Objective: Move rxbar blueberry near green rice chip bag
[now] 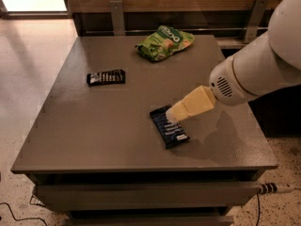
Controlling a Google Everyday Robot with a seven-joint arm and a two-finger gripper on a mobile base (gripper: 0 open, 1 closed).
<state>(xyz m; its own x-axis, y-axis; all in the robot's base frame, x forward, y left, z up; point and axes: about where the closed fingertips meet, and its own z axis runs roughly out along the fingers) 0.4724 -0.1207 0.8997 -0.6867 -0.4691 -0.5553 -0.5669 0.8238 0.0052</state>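
green rice chip bag (164, 42): back of table (94, 126)
second bar (106, 77): left, midway
rxbar blueberry (170, 127): front, right of centre
gripper (173, 113): above that bar's far end

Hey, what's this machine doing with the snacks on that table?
A robot arm extends in from the right, and its claw is above the far end of the dark blue rxbar blueberry, which lies flat near the front of the grey table. The job is to put that bar near the green rice chip bag, which sits at the table's far edge, so that is not yet done. A black bar wrapper lies off to the left, untouched.
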